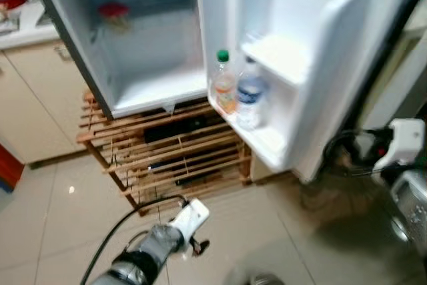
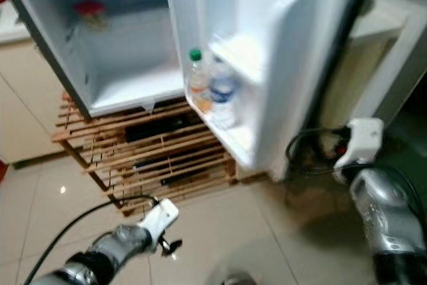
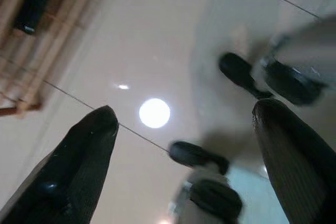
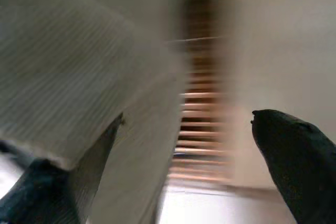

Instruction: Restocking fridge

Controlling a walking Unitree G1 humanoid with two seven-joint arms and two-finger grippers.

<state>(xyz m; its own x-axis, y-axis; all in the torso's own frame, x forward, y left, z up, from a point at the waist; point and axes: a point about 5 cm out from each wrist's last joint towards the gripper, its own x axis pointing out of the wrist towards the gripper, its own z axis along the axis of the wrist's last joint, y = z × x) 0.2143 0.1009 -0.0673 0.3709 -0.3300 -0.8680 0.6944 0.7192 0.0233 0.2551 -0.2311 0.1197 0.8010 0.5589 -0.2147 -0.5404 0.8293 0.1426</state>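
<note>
A small white fridge point(image 1: 157, 91) stands open on a wooden slatted rack point(image 1: 173, 158). Its door point(image 1: 313, 45) swings toward me. On the door's lower shelf stand a green-capped bottle of orange drink point(image 1: 224, 83) and a clear water bottle with a blue label point(image 1: 250, 95). A red-topped item point(image 1: 113, 11) sits at the back of the fridge's floor. My left gripper point(image 3: 184, 111) hangs low over the tiled floor in front of the rack, open and holding nothing. My right gripper point(image 4: 188, 118) is open beside the door's outer edge; its picture is blurred.
Beige cabinets point(image 1: 33, 98) and a counter stand left of the fridge. A black cable point(image 1: 347, 148) loops from my right gripper beside the door, near a pale wall unit point(image 1: 400, 78). Glossy tiles point(image 1: 267, 231) spread in front.
</note>
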